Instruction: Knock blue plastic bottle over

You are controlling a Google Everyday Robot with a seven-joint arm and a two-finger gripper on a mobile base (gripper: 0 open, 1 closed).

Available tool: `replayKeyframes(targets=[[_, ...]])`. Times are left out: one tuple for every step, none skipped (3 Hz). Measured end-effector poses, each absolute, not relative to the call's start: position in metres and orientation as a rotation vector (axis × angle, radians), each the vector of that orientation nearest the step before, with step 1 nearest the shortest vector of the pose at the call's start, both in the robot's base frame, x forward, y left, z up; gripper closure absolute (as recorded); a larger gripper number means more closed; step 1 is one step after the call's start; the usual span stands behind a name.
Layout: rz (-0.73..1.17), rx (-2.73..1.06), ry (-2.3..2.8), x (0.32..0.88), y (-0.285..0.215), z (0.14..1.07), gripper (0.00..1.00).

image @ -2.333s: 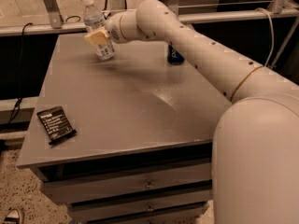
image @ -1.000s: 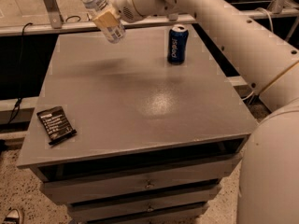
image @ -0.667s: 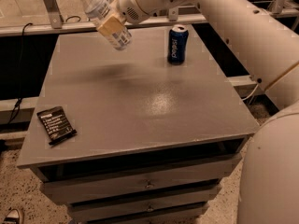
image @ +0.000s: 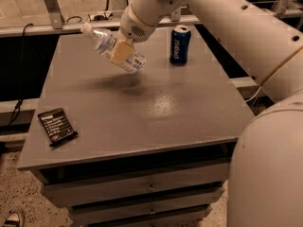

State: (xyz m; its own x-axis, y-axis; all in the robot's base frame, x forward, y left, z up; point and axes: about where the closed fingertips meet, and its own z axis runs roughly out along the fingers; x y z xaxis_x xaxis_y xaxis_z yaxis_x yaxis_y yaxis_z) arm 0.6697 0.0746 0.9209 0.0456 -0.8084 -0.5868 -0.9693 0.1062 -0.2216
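Camera view shows the blue plastic bottle (image: 102, 39) tipped further than a moment ago, now almost flat, with its cap toward the back left corner of the desk (image: 142, 112). It hangs just above the surface near the back edge. The gripper (image: 122, 52) is clamped around its middle. The toppling looks underway, but the bottle is not yet lying down.

Pepsi can (image: 180, 45) upright, table (image: 165, 110) rear; black packet (image: 57, 126) front-left corner.

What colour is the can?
The can is dark blue, camera view; the gripper nearby holds the bottle.
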Motion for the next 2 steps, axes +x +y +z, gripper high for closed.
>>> replayKeyframes(targets=[[0.307, -1.863, 1.856, 0.654, 0.066, 0.897, 1.0], [0.295, -1.967, 1.864, 0.643, 0.068, 0.882, 0.82]])
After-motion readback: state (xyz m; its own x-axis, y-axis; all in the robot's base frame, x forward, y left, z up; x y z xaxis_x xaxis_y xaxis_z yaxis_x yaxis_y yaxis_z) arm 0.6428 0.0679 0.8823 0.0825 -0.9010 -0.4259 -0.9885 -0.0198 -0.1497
